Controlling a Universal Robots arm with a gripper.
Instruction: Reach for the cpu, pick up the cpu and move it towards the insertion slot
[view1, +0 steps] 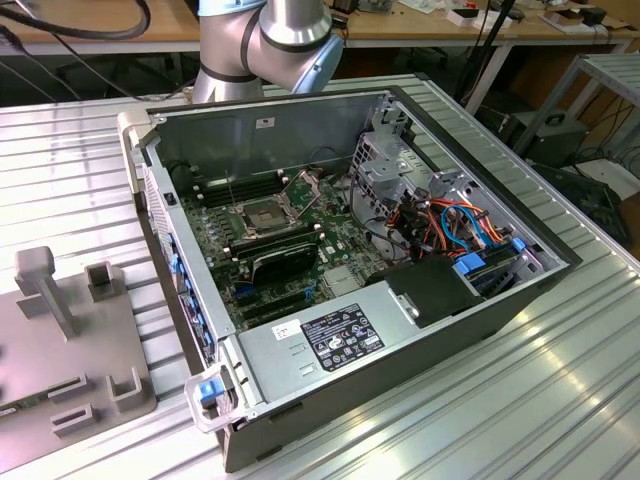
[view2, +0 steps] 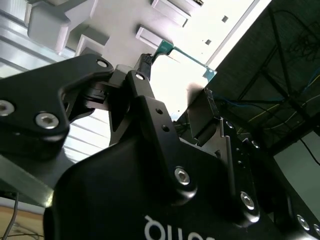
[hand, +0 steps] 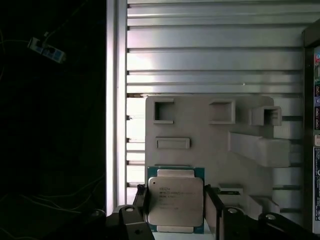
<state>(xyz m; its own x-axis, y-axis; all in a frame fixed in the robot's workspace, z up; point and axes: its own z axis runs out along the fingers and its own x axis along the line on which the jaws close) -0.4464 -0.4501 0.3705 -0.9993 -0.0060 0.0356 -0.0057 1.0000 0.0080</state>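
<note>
The cpu (hand: 175, 199), a flat square chip with a grey metal lid on a green edge, sits between my two black fingers in the first wrist view. My gripper (hand: 176, 194) is shut on it, one finger against each side. It hangs above a grey fixture plate (hand: 200, 130). In the second wrist view, the chip's green edge (view2: 186, 56) spans the gap between the fingertips of the gripper (view2: 176, 77). The insertion slot (view1: 262, 215), a silver-framed socket with a dark centre and raised bracket, lies on the motherboard inside the open computer case (view1: 270, 120).
The arm's grey joints (view1: 265, 40) rise behind the case. The grey fixture plate (view1: 70, 340), with a post and raised blocks, lies at the exterior view's left on the ribbed metal table (view1: 480, 400). A black ribbed module (view1: 285, 258) sits just in front of the socket.
</note>
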